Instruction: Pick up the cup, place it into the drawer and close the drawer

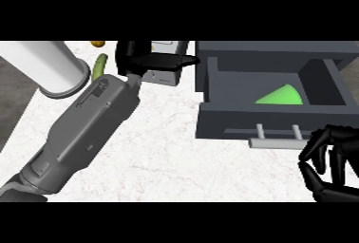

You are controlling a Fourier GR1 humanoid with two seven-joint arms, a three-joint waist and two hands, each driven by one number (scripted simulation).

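Observation:
The dark grey drawer (210, 90) stands pulled out at the upper right. A green cup (282, 96) rests inside it, toward the right, its lower part hidden by the drawer's front wall. A pale bar handle (277, 141) sticks out from the drawer front. Just below and right of that handle is my right hand (329, 163), fingers loosely curved and apart, nothing in it. My left forearm runs up from the lower left, and my left hand (151, 60) is held high at the top centre, fingers pointing right.
A white cylinder (49, 66) stands at the upper left on the pale marble counter (168, 152). A thin green item (100, 66) and a small yellow one (98, 43) lie beside it. A light grey object (164, 78) sits under my left hand.

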